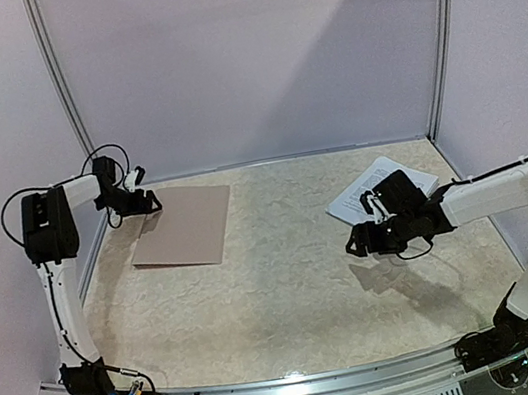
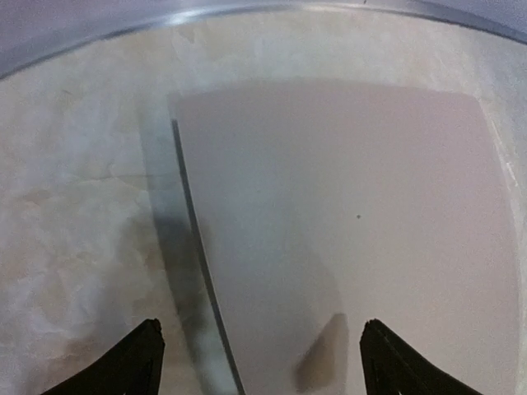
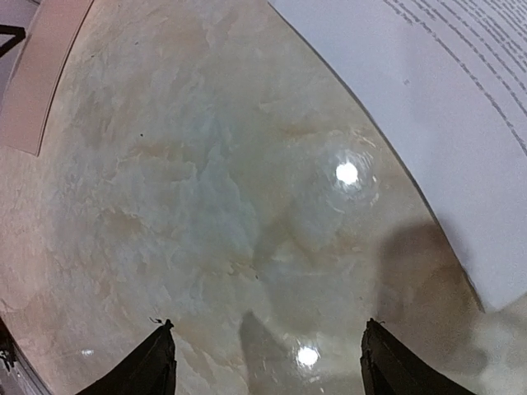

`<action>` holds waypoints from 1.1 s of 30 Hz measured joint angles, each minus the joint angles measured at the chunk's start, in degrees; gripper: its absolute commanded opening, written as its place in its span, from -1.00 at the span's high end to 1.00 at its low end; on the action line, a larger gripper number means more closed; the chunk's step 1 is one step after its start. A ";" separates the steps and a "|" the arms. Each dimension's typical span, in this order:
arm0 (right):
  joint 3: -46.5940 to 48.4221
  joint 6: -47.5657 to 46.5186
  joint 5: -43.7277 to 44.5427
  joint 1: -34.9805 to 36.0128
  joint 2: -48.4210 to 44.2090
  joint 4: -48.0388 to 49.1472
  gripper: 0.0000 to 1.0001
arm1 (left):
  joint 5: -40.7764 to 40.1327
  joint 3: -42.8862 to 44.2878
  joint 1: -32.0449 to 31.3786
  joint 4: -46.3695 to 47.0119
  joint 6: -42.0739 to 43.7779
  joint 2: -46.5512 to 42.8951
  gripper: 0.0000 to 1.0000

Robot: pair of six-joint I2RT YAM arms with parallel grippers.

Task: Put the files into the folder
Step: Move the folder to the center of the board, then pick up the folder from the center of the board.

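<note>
On the far left we see the left arm (image 1: 49, 228) rising from its base and reaching toward the back wall, with the left gripper (image 1: 143, 201) at the far-left corner of the folder (image 1: 185, 227). The folder lies closed and flat on the marble-patterned table (image 1: 290, 294), in the left rear part, its plain tan cover facing up.

In the left wrist view the folder (image 2: 354, 222) fills most of the frame. Its left edge runs as a dark line with a shadow beside it. The left gripper (image 2: 262, 362) has its two black fingers spread wide and nothing is clamped between them. One fingertip (image 2: 142, 358) sits over the bare table and the other over the folder's cover, so the jaws straddle that edge. We cannot tell whether either tip touches the cover.

Moving right, the middle of the table is bare stone with glare spots.

The right gripper (image 1: 362, 240) hangs over the table at the near-left side of the files (image 1: 351, 205), pointing left and casting a shadow on the table. The files, white sheets printed with black text, lie at the right rear, well apart from the folder. The gripper body covers part of them from above.

In the right wrist view the right gripper (image 3: 268, 362) also stands open, with only table surface between its fingers. The files (image 3: 461, 123) lie at the upper right, clear of the jaws. A strip of the folder (image 3: 41, 74) shows at the upper left corner.
</note>
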 measured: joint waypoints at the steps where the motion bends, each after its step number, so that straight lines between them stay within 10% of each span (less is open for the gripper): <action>1: 1.09 0.00 -0.35 0.00 1.20 0.00 -0.46 | 0.87 0.28 0.00 -0.57 -0.57 1.64 -0.68; 12: 6.60 0.48 -6.16 0.92 8.00 2.60 -0.40 | 8.81 -14.05 -1.68 2.01 1.66 -4.90 -0.50; 19: 5.31 1.36 -7.82 1.53 7.76 4.35 -0.36 | 7.50 -27.58 -10.05 2.23 6.97 -14.49 -0.83; 33: 0.31 0.68 0.00 8.57 -2.80 0.87 -0.43 | -18.05 -51.76 -32.22 10.16 21.16 -50.12 -0.96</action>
